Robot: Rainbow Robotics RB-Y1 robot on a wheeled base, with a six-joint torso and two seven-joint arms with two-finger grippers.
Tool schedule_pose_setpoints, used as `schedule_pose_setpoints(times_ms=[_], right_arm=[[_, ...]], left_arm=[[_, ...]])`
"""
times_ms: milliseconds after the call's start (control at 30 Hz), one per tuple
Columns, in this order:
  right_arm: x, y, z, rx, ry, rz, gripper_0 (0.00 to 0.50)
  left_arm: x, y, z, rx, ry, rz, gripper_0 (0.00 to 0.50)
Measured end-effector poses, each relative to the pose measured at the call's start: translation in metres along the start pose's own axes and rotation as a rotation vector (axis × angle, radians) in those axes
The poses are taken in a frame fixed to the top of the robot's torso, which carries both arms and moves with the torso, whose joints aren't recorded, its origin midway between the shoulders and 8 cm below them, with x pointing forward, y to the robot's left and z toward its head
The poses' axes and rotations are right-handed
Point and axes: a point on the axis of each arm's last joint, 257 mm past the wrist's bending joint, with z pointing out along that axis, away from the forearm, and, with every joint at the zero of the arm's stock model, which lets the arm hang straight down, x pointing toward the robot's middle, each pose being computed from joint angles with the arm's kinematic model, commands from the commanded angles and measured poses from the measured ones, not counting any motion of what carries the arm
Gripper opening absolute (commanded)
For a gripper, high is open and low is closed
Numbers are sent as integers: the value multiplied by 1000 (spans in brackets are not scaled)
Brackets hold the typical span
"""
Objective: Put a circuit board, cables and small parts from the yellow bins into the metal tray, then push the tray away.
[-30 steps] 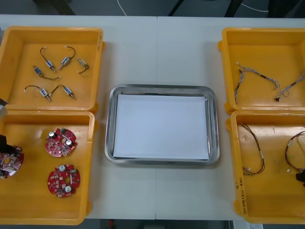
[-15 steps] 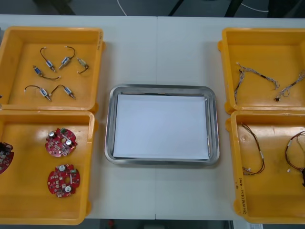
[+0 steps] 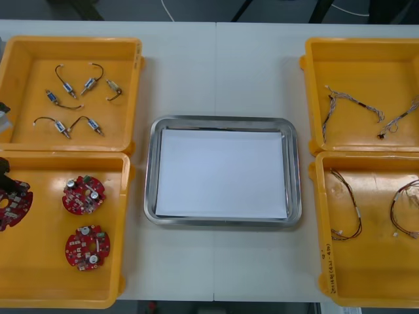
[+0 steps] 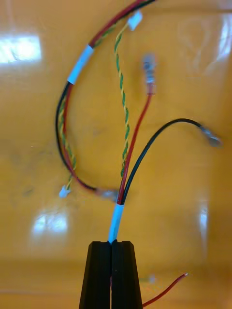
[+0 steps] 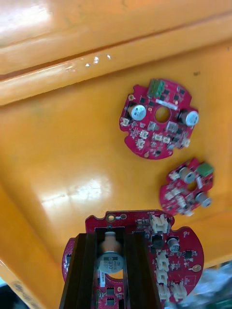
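Two wrist views: left claw (image 5: 107, 240) clamps board (image 5: 180, 251), right claw (image 4: 112, 245) cable (image 4: 116, 219).

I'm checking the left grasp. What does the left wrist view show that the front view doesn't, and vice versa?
Left wrist adds: the left tool shut on a board, fingers either side of its capacitor. Front adds: the tray, small parts and cables in other bins. Both: that board and two loose boards in the near left bin.
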Motion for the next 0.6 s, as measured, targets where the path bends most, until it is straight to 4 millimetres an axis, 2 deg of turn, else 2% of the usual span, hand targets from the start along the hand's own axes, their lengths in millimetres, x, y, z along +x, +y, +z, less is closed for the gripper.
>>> schedule_pose_setpoints(times_ms=[133,267,467,600], right_arm=[[-7,1,-27,0,-5,-14,0],[-14,2,-54,16,-16,-41,0],[-19,5,-87,59,-19,-103,0],[-16,18,-105,76,9,-146,0]], left_arm=[[-11,-12,-13,-14,-17,-105,4],[-27,-32,-23,-23,-41,-21,6],[-40,-73,-25,-33,-39,105,6],[-43,-96,-26,-38,-28,0,6]])
